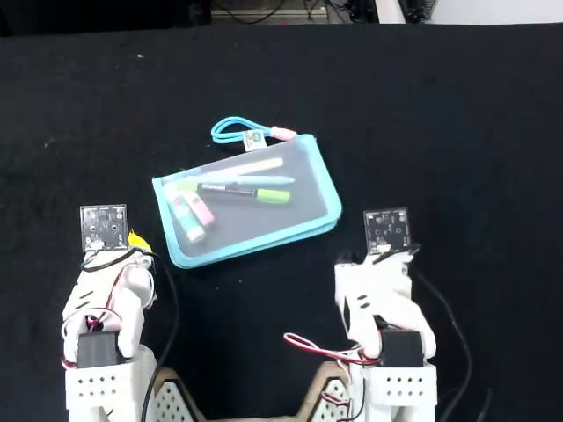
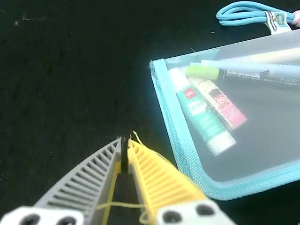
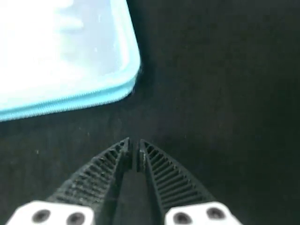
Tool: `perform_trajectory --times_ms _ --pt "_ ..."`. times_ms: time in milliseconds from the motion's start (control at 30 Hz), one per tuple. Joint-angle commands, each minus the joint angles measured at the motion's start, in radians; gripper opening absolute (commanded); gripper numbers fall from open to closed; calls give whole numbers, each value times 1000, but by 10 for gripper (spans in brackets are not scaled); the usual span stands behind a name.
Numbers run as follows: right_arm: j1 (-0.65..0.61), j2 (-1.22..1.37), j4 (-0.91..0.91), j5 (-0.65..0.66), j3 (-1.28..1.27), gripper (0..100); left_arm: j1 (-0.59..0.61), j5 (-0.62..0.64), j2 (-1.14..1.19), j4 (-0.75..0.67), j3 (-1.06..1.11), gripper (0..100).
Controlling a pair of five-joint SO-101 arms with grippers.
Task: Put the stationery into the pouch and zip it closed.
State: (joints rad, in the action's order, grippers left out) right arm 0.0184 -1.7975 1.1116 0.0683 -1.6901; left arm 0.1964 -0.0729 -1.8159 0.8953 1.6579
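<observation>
A light-blue pouch with a see-through front lies flat in the middle of the black table. Inside it I see pens, a green-and-white glue stick and a pink-and-white eraser. A blue wrist loop trails from its far edge. My left gripper is shut and empty, resting near the pouch's front left corner. My right gripper is shut and empty too, just off the pouch's front right corner. Both arms sit folded back near the table's front edge.
The black cloth covers the whole table. Loose red and white wires hang between the two arm bases at the front.
</observation>
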Motion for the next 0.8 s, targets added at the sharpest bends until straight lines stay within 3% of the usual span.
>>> perform_trajectory --times_ms 0,167,267,400,767 --pt "-14 -96 37 -9 5 25 -8 9 -11 18 -53 30" --pt "-6 -91 75 -2 5 25 -8 -9 -11 21 -59 30" --pt "-6 -96 195 -2 5 25 2 -95 -9 41 -58 32" --pt "-6 -96 196 0 5 22 44 -190 -9 106 -39 32" --pt "-6 -96 196 0 5 22 64 -189 -9 302 30 33"
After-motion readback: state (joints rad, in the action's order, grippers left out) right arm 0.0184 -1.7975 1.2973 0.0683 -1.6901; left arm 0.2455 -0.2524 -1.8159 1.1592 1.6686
